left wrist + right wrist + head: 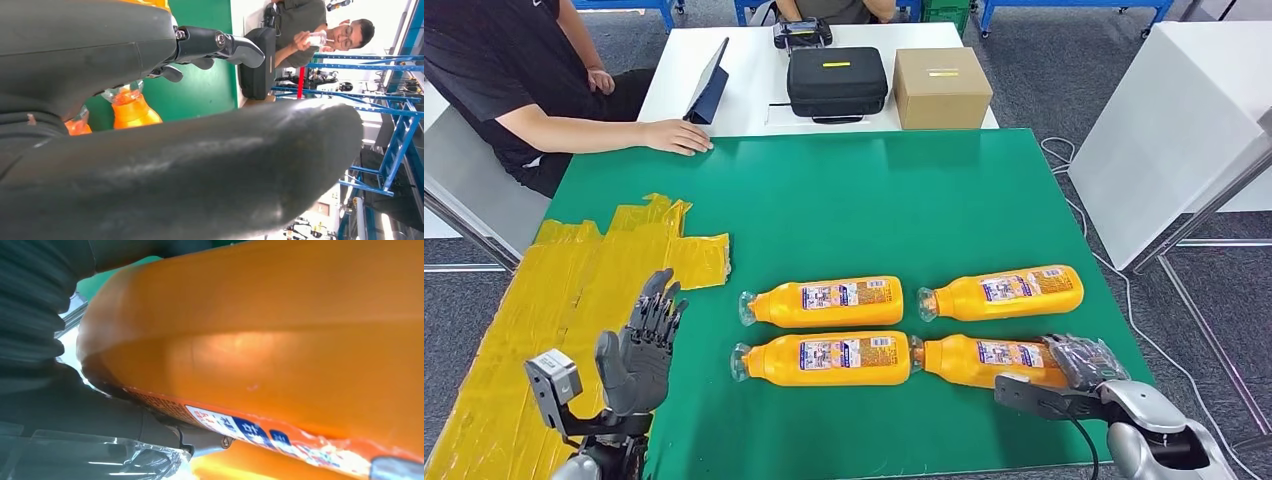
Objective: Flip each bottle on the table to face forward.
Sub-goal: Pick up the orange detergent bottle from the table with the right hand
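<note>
Four orange bottles lie on their sides in two rows on the green table (pixel 904 190), caps pointing left and labels up. The back row holds one bottle on the left (pixel 824 302) and one on the right (pixel 1009 292). The front left bottle (pixel 824 358) lies beside the front right bottle (pixel 979 360). My right hand (pixel 1079 368) grips the base end of the front right bottle, whose orange body (pixel 280 340) looms close in the right wrist view. My left hand (pixel 642 345) is raised, fingers spread and holding nothing, left of the bottles. Two bottle necks (pixel 131 107) show past its fingers (pixel 220 42).
A patch of yellow tape (pixel 574 290) covers the table's left side. A person sits at the far left, a hand (pixel 674 137) resting on the table's corner. Behind stand a tablet (pixel 709 80), a black case (pixel 836 80) and a cardboard box (pixel 942 87).
</note>
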`<state>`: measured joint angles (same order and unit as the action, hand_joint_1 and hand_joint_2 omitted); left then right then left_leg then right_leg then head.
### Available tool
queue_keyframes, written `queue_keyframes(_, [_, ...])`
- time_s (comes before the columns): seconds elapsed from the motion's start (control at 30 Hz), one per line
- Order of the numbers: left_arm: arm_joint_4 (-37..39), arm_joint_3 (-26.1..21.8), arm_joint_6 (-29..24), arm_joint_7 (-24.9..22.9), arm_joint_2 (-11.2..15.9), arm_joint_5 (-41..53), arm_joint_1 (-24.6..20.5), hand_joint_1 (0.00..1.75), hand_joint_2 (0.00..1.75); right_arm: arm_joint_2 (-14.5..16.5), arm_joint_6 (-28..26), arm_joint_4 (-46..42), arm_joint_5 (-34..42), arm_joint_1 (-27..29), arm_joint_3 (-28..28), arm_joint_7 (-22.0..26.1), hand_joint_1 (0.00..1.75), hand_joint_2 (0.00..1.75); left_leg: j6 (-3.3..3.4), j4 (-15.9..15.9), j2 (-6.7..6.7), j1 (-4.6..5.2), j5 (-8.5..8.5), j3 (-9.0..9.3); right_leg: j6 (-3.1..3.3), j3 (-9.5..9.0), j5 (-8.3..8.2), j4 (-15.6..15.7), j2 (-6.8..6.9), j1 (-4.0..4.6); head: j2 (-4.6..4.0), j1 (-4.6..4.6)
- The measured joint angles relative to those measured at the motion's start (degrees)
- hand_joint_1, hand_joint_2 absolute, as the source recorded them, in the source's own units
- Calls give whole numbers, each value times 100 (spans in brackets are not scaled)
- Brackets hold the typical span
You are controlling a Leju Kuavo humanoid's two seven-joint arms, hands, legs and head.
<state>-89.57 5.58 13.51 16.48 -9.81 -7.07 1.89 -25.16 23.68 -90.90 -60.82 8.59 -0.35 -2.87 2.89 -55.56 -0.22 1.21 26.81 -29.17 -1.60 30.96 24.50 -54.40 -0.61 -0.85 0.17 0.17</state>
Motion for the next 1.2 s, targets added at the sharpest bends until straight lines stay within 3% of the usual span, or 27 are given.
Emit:
queue_keyframes(0.27, [134,14,-26,-20,-42,1,-123,0,0,321,145,2,-266,-101,-193,107,175,175,0,0,2,-1,0,6,0,-7,0,0,-4,1,0,-1])
queue_keyframes(0.43, [155,14,-62,-50,-91,1,-181,0,0,678,318,-72,-611,-215,-411,331,175,175,0,0,8,-5,0,5,1,-9,-1,0,-9,5,0,-1])
queue_keyframes(0.7, [154,10,-103,-55,-145,9,-183,0,0,1159,796,-958,-531,-253,-807,681,175,175,-7,0,-4,-6,-7,-10,0,3,-2,-3,0,5,1,-2])
queue_keyframes(1.03, [151,5,-142,-52,-159,9,-182,0,0,1390,871,-1587,-483,-315,-1101,842,175,175,-6,0,-5,-1,-6,-24,0,11,-1,-3,3,-2,1,-2])
queue_keyframes(1.2, [131,2,-272,-42,-171,8,-162,0,0,1441,946,-1950,-368,-664,-1339,962,175,175,-6,0,-4,0,-7,-22,0,11,-1,-3,2,-3,1,-2])
